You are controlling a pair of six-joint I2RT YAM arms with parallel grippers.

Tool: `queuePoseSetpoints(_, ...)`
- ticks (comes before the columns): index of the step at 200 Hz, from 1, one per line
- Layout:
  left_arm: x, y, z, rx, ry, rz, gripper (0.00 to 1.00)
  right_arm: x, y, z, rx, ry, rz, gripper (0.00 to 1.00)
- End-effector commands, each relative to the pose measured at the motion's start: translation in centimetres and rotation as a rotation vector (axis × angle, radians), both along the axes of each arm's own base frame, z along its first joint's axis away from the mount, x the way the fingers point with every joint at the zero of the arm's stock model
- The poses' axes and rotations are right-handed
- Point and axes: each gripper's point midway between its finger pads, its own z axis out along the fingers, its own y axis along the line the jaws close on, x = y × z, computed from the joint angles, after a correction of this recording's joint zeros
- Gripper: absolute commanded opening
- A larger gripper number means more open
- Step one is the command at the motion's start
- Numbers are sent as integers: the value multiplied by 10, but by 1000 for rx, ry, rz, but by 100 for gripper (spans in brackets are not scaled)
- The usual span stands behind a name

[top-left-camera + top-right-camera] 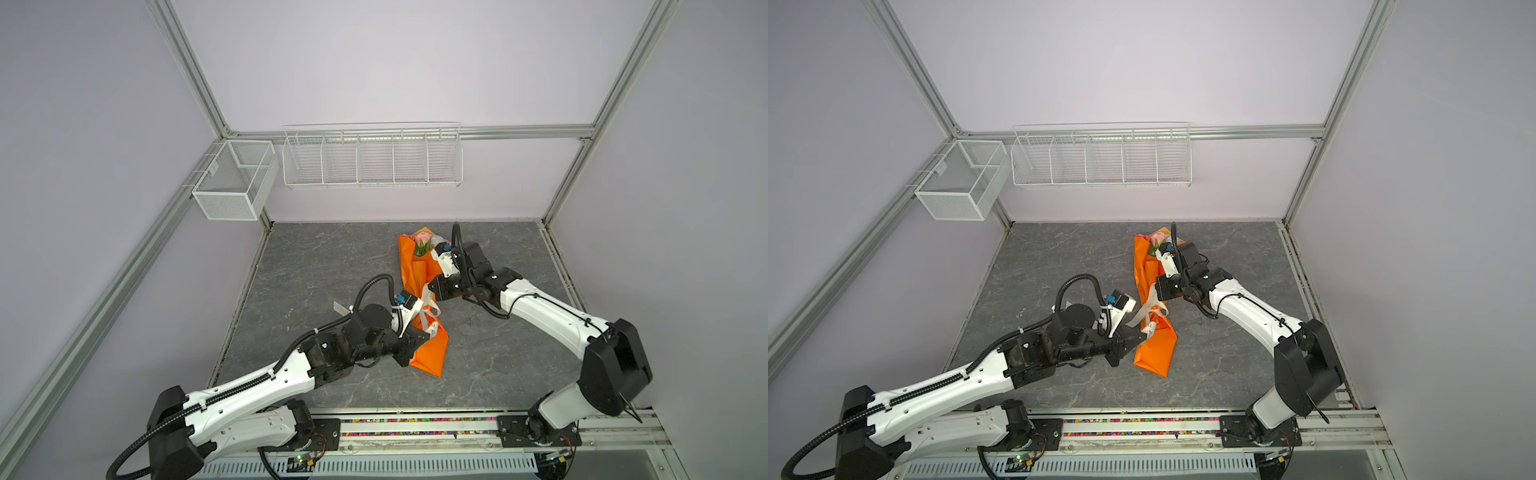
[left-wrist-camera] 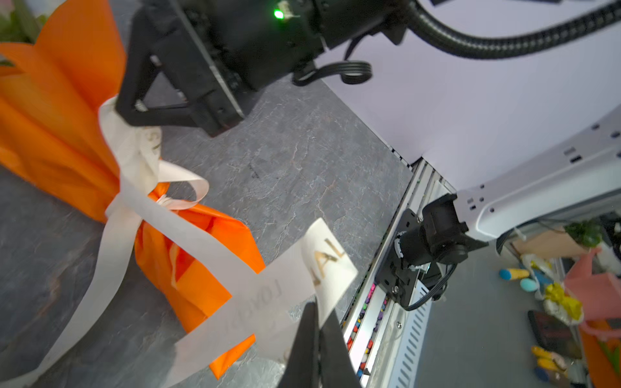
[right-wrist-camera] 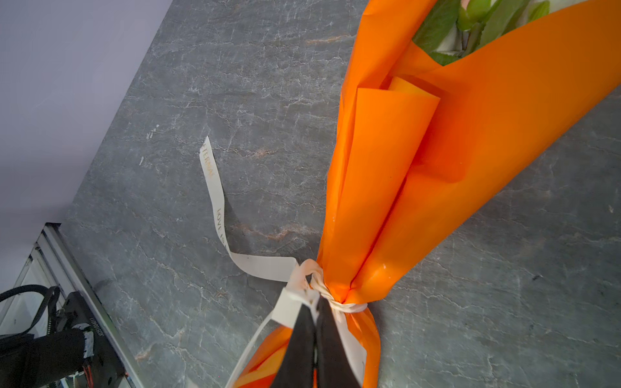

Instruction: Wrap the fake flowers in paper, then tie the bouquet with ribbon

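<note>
Bouquet (image 1: 417,270) lies flat on the table (image 1: 316,266), an orange paper cone running between the 2 grippers. Flowers (image 1: 424,241) stick out of the wide end, past the right gripper's wrist; pink heads and green leaves show. Ribbon (image 2: 188,231) is wound and knotted round the narrow neck, right at the right gripper's tips.

Right gripper (image 3: 316,302): jaws pressed together, pinching a ribbon strand right at the knot. Left gripper (image 2: 316,309), by the cone's short lower end: jaws pressed together on a printed ribbon tail. That strand runs from its tips back to the knot, off the table. 1 more tail lies loose on the table to the side of the right gripper's tips, touching neither gripper.

Wire rack (image 1: 372,156) and mesh basket (image 1: 232,178) hang on the walls, well beyond both grippers.
</note>
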Motion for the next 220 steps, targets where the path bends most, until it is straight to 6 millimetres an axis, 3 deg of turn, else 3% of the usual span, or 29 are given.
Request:
queuePoseSetpoints(1, -4, -23, 14, -27, -159, -141, 4, 1, 3, 2, 42, 35, 0, 7)
queuePoseSetpoints(48, -14, -57, -26, 88, -109, -307, 8, 4, 0, 3, 65, 48, 1, 7)
queuePoseSetpoints(70, -21, -72, -31, 121, -114, -398, 13, 5, -2, 3, 71, 51, 4, 7)
queuePoseSetpoints(124, -15, -105, -53, 228, -41, -472, 22, 5, -3, 2, 78, 58, 13, 7)
queuePoseSetpoints(147, -16, -108, -61, 238, -17, -478, 36, 5, -6, 0, 74, 61, 8, 7)
queuePoseSetpoints(170, -18, -104, -51, 196, -26, -464, 45, 6, -6, 0, 74, 62, 8, 7)
queuePoseSetpoints(201, -18, -89, -25, 117, -69, -420, 46, 6, -4, -2, 82, 66, 11, 7)
queuePoseSetpoints(220, -9, -68, -9, 61, -67, -339, 46, 6, -3, -1, 90, 64, 19, 7)
